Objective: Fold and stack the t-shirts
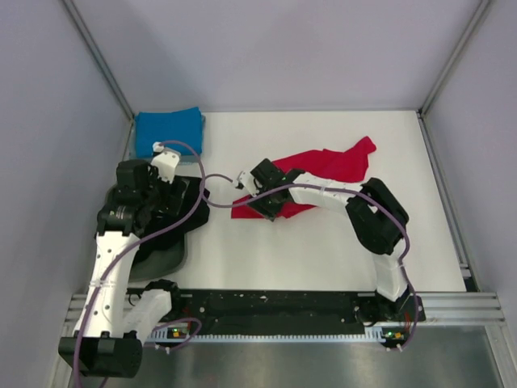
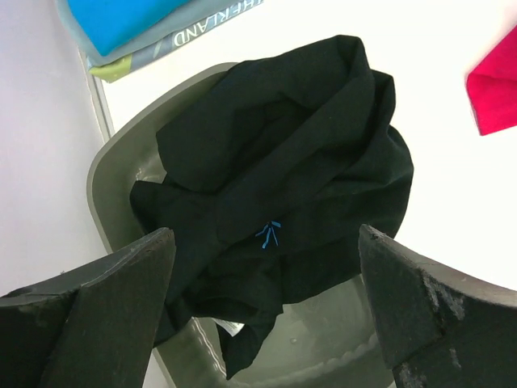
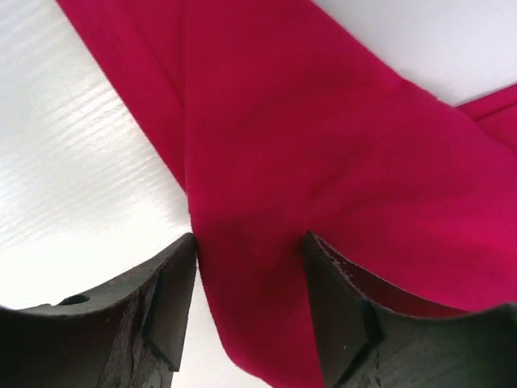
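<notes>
Jaws of the left gripper (image 2: 265, 242) stand wide apart, hovering over the tub (image 2: 109, 170) at the near left of the table (image 1: 323, 259) and touching nothing. Black t-shirt (image 2: 275, 162) lies crumpled in that tub, heaped and unfolded, part of it spilling over the rim on the right. Farther out, mid-table, the right gripper (image 3: 250, 242) is down on the red t-shirt (image 3: 323, 162), jaws drawn partway in with a band of red cloth filling the gap between them; cannot tell from the wrist view whether the cloth is actually pinched or only straddled. Red shirt is spread loosely, running from the gripper toward the far right, with uneven edges and one end sticking out at the far right, so it is not a finished fold. At the far left corner sits the blue t-shirt (image 1: 168, 129), folded into a neat rectangle; the left wrist view shows paler layers with lettering (image 2: 161, 40) under it, too partial to identify. Judgement: roughly a third done. Blue is folded and placed, red looks to be mid-fold, black is not started. Left to do: finish red, set it on blue, then lift black out, fold it and stack it.
</notes>
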